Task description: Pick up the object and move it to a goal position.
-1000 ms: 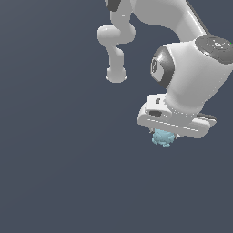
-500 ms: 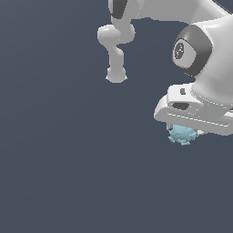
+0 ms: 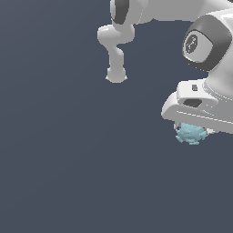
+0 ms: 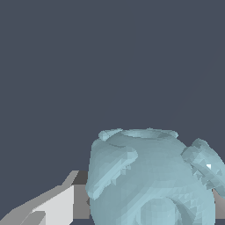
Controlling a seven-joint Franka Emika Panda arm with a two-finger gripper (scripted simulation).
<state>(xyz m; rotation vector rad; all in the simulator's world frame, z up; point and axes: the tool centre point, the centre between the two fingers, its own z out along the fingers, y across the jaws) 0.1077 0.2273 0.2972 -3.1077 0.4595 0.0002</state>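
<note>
The object (image 3: 190,134), a small pale blue-teal lump with a knobbly surface, sits at the exterior view's right. The wrist view shows its rounded, faceted bumps close up (image 4: 151,180).

Arm carries its load toward the exterior view's right

The gripper (image 3: 193,132) now sits further to the exterior view's right than a second ago, the object (image 3: 190,134) travelling with it, still lodged between the jaws.
</note>
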